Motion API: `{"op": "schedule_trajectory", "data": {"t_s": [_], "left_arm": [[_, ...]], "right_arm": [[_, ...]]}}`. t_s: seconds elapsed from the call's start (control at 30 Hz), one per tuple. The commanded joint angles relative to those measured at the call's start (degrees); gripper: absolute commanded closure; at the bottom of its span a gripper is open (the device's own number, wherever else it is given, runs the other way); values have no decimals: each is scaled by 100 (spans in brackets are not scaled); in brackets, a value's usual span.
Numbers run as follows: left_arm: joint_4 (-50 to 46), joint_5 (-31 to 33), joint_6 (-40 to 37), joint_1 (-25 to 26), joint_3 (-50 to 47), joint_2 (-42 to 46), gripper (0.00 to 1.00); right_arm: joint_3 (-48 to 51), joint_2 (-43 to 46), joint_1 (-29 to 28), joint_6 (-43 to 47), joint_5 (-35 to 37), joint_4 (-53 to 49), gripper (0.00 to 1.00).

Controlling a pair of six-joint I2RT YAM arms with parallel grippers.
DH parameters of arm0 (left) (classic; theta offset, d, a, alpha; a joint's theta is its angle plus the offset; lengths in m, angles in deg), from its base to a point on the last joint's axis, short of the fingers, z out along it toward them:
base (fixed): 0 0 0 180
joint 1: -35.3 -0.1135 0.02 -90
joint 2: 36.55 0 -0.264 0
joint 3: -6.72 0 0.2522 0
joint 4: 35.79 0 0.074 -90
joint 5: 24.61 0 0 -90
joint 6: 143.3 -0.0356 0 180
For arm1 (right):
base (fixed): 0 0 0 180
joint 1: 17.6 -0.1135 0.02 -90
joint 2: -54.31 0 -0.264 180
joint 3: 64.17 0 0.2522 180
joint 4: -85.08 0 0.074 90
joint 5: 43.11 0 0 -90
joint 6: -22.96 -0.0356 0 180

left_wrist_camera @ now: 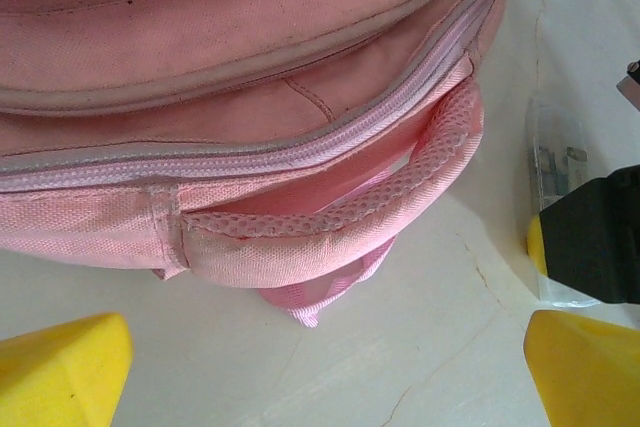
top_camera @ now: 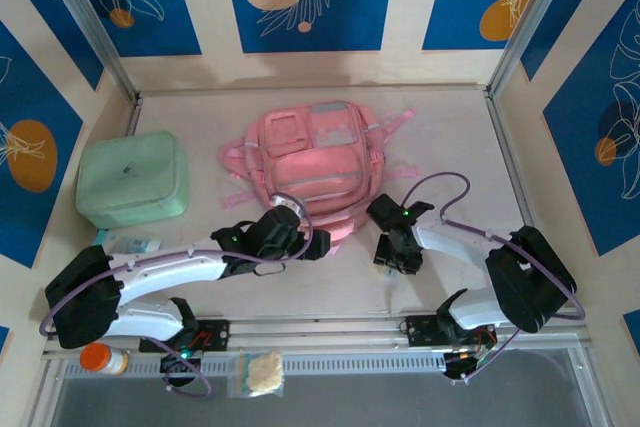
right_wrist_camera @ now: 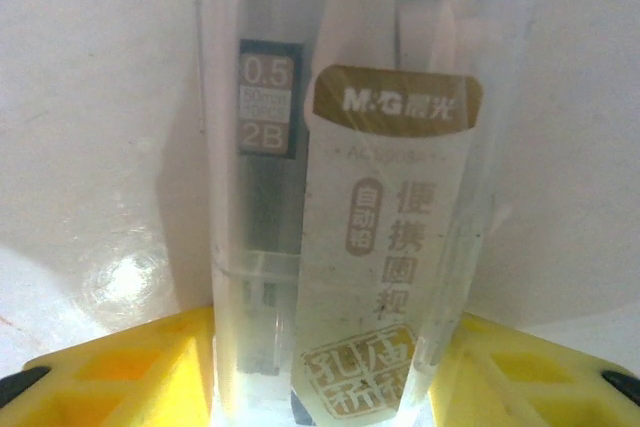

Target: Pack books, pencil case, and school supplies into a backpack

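The pink backpack [top_camera: 300, 162] lies flat mid-table, its mesh carry handle [left_wrist_camera: 330, 227] toward me. My left gripper [top_camera: 305, 242] hovers open just in front of that handle, yellow fingertips [left_wrist_camera: 60, 372] wide apart over bare table. The school supplies [right_wrist_camera: 340, 227], a clear oblong case with a gold label and a lead tube inside, lie right of the backpack [left_wrist_camera: 250, 97]. My right gripper [right_wrist_camera: 330, 392] is down over the case, with a yellow finger pressed against each long side. A pale-teal pencil case [top_camera: 130, 243] peeks out under the left arm. The books are out of view.
A mint-green zip case [top_camera: 132, 179] stands at the left, close to the wall. An orange-capped bottle [top_camera: 103, 358] and a small clear bag [top_camera: 258, 372] rest on the front rail. Patterned walls enclose the table on three sides.
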Motion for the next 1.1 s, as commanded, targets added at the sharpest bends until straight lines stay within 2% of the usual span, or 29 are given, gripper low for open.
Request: {"op": "schedule_trajectory", "data": {"t_s": [0.0,0.27,0.43,0.53,0.63,0.8,0.9,1.07], "left_arm": [[-35,-37,-58,-69,216,-4,0],[-430,37,-448,-211,511,124,0],[-759,197,-987,-478,715,487,1],[-1112,303,-1587,-828,989,580,1],[-1371,242,-2562,-1075,1407,344,1],[-1814,-30,-4394,-1131,2336,-787,0],[-1569,-326,-5408,-1096,2490,-1309,0],[-1713,196,-6088,-1102,3038,-2196,5]], "right_arm": [[131,158,34,81,-163,152,48],[213,856,313,368,-206,-30,53],[78,1410,771,679,-484,-304,53],[-109,1712,1056,939,-565,-528,53],[-374,1855,1443,1288,-1003,-651,53],[-727,1802,1743,1584,-1230,-745,54],[-871,1686,1801,1689,-1296,-758,54],[-983,1541,1915,1718,-1416,-730,55]]}}
